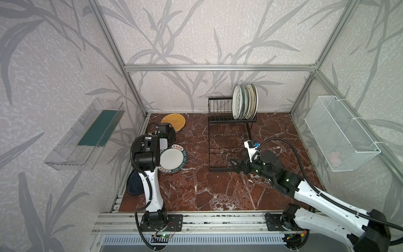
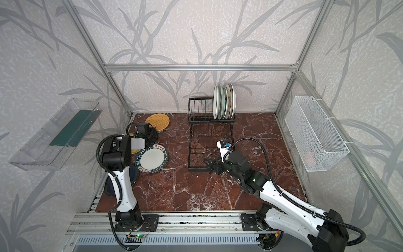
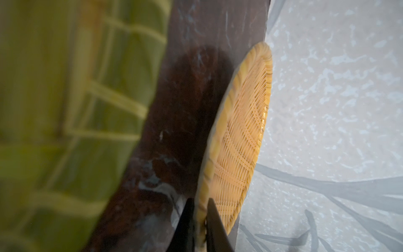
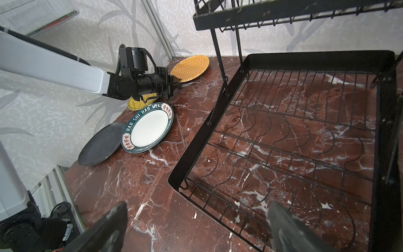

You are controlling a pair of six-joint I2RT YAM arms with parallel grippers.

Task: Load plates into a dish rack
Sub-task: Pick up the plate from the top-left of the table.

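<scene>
Left to load, flat on the brown marble table (image 1: 218, 189): round black plate (image 1: 133, 183), yellow-green patterned plate (image 4: 141, 104) half under the left arm (image 1: 150, 189), white round plate (image 1: 173, 160) with lettered teal rim. Farther back, near the corner: orange woven-pattern round plate (image 1: 173, 120), rim pinched tight by the left gripper (image 3: 200, 220). Loaded upright at the right end of the black wire dish rack (image 1: 220, 119): about four pale plates (image 1: 244, 102). Looks roughly half done. At the tray's near edge: right gripper (image 1: 233, 167), spread wide, empty.

White plates (image 2: 224, 102) stand upright in the dish rack (image 2: 200, 120); an orange woven plate (image 2: 157, 122) sits left of it.
</scene>
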